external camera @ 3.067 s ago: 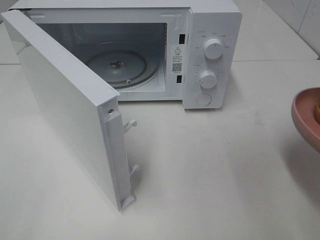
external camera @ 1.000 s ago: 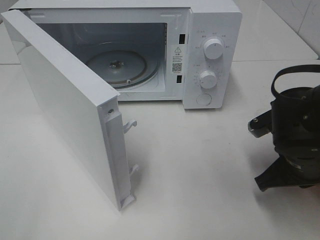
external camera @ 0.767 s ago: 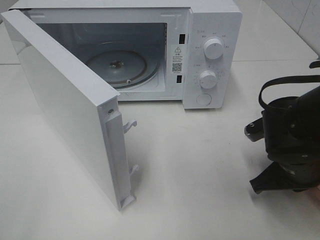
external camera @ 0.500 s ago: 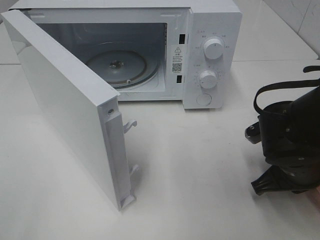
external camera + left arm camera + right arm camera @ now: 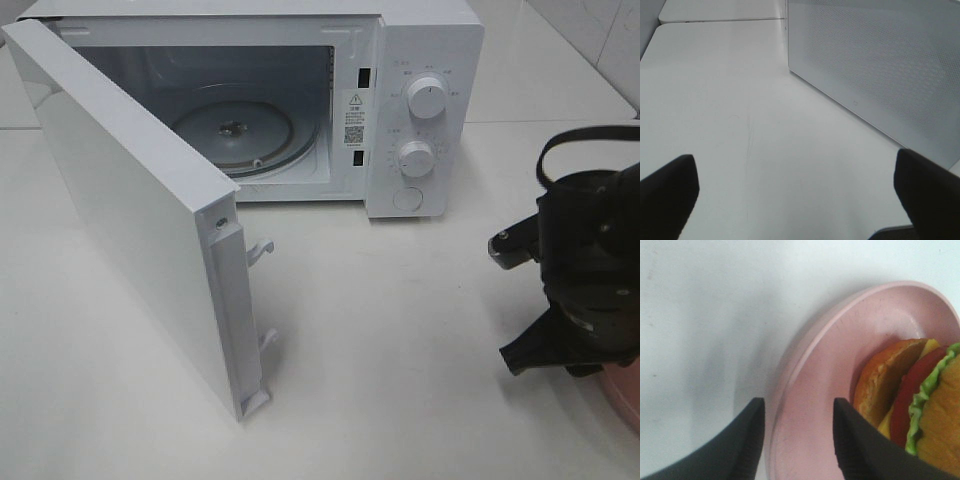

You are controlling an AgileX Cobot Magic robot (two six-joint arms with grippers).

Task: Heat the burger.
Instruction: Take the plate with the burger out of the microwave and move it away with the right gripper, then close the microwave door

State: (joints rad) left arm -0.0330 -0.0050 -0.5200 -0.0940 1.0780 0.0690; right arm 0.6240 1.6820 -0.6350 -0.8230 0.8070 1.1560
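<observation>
White tabletop (image 5: 400, 350), matte, with a seam (image 5: 540, 122) running across behind. White tiled wall (image 5: 600, 40) at the far right corner. Even, soft light with faint shadows. Second table edge (image 5: 715, 10) visible beyond a gap.

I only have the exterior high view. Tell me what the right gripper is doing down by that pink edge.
Observer: The right gripper has its jaws apart straddling the rim of the plate, one finger outside, one over the dish.
Operator: Confirm the burger is on it.
Observer: Yes, the burger sits on the plate, past the inner finger; bun, tomato and lettuce show.
Operator: Report the left gripper.
Observer: The left gripper is open over bare table, beside the outer face of the microwave door, holding nothing.
</observation>
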